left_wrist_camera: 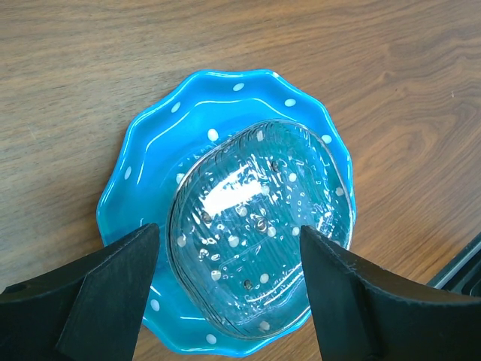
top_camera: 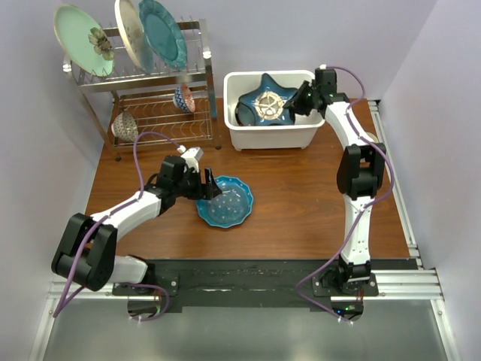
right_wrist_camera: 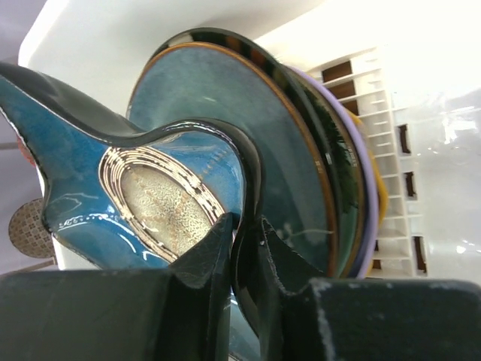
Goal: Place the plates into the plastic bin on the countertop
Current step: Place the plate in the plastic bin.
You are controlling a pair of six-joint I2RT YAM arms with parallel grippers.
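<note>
1. Right claw (right_wrist_camera: 244, 226): closed to a narrow pinch on one rim lobe of the dark-blue star-shaped plate (right_wrist_camera: 143, 180), one finger above and one beneath.
2. Dark-blue star-shaped plate: inside the white plastic bin (top_camera: 270, 135), tilted and leaning on a stack of round plates (right_wrist_camera: 248, 105). A lilac rim (right_wrist_camera: 366, 203) shows at the stack's edge.
3. Step in hand, by judgement: setting down and releasing the star plate. To do it well, lower the held lobe until the plate rests on the stack and part the fingers only slightly. Then withdraw along the rim line and up, clear of the bin wall, so the lower finger neither drags nor flips the plate.
4. Left claw (left_wrist_camera: 228, 233): wide open and holding nothing. It hangs over the blue scalloped white-dotted plate (left_wrist_camera: 161, 150), which lies flat on the worktop (top_camera: 301, 203), well apart from the bin.
5. Clear glass dish (left_wrist_camera: 263, 226): appears to sit in the blue plate's well. A grasp should take the blue rim alone and stay level, or the dish may slide.
6. Chrome wire dish rack (top_camera: 150, 94): the mint flower plate (top_camera: 81, 37) and the dark-rimmed cream plate (top_camera: 129, 30) stand upright on the top tier, not yet binned.
</note>
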